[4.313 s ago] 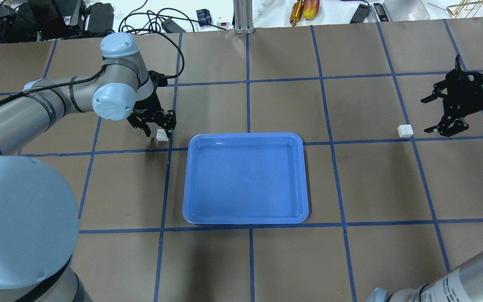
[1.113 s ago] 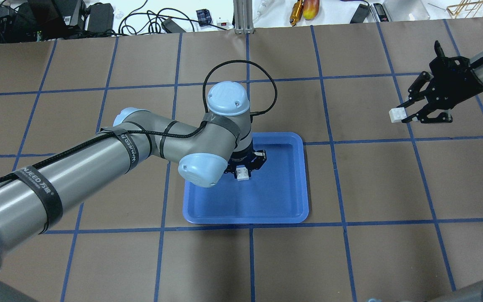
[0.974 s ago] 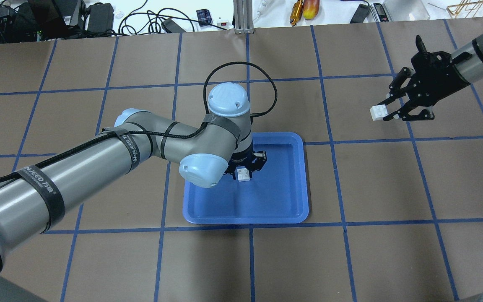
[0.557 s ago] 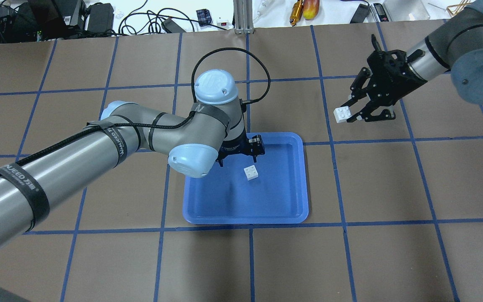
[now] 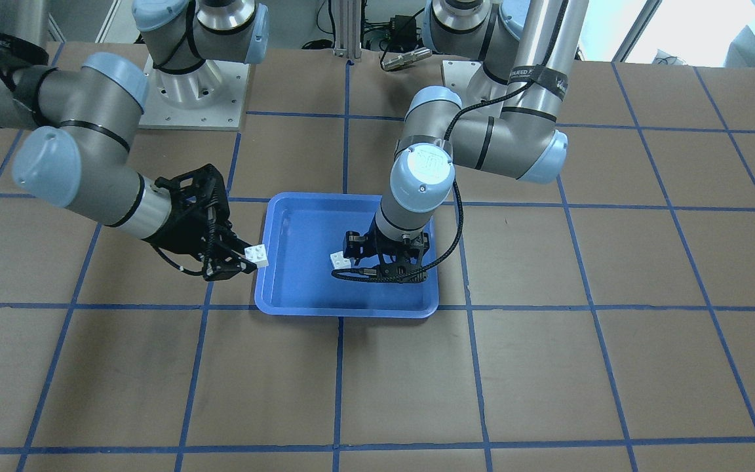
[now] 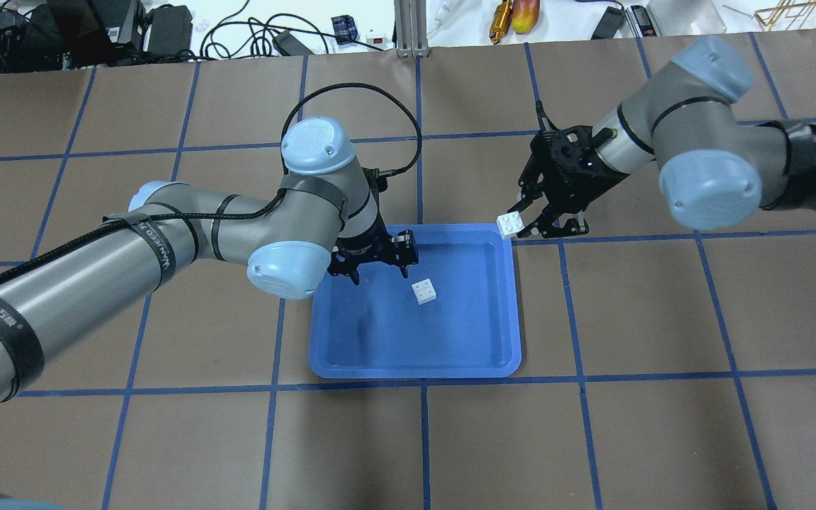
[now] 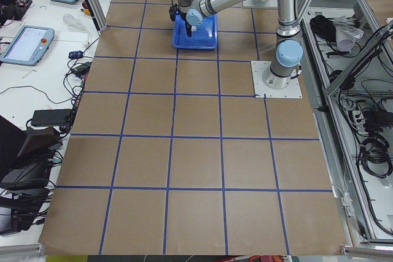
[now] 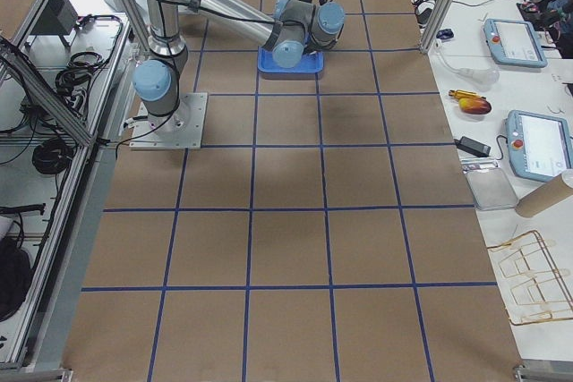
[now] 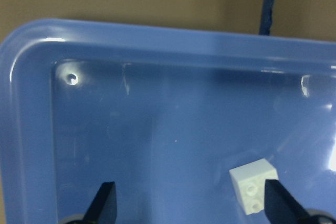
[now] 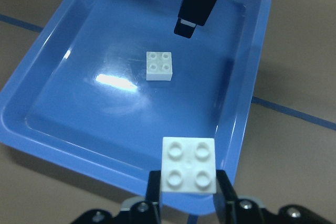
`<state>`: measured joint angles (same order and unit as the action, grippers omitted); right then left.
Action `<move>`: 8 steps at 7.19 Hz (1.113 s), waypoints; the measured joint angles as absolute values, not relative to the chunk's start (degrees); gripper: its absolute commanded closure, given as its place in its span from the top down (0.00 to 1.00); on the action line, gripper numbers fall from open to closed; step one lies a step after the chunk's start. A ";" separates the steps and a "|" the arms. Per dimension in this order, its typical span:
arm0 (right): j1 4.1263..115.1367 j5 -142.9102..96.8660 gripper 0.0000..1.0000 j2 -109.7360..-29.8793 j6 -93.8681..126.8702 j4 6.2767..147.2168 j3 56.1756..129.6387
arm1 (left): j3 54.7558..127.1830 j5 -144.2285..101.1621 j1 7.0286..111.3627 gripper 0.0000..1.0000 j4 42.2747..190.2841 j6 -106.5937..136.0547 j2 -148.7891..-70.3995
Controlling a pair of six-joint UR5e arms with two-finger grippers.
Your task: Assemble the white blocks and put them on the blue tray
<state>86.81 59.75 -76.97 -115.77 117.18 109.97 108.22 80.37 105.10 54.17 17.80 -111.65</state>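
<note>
The blue tray [image 6: 450,340] lies at the table's middle. One white block [image 6: 425,291] sits studs up on its floor, free of any gripper. My left gripper [image 6: 374,263] is open and empty, low over the tray's far left part, just left of that block. In the left wrist view the block [image 9: 254,184] lies near the right fingertip [image 9: 281,205]. My right gripper [image 6: 521,225] is shut on the second white block [image 6: 511,224] and holds it above the tray's far right corner. The right wrist view shows the held block [image 10: 189,171] over the tray rim [image 10: 231,145].
Brown table with a blue tape grid. Cables, tools and an aluminium post [image 6: 408,28] lie beyond the far edge. The two arms stand close together over the tray [image 5: 299,223].
My left gripper let go of its block on the tray and drew back a little to the left. My right gripper picked up its block and carried it left to the tray's corner.
</note>
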 measured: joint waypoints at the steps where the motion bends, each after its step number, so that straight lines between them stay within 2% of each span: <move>1: 89.83 60.09 0.00 -76.21 -114.66 123.08 112.74 | 108.88 79.20 105.05 0.02 53.82 18.05 -111.82; 3: 92.01 60.73 0.00 -74.38 -113.80 129.53 115.90 | 109.09 77.72 105.08 0.00 53.33 19.17 -112.73; 8: 92.45 63.18 0.00 -71.06 -111.07 132.79 116.27 | 109.15 72.93 105.19 0.00 51.44 20.93 -113.71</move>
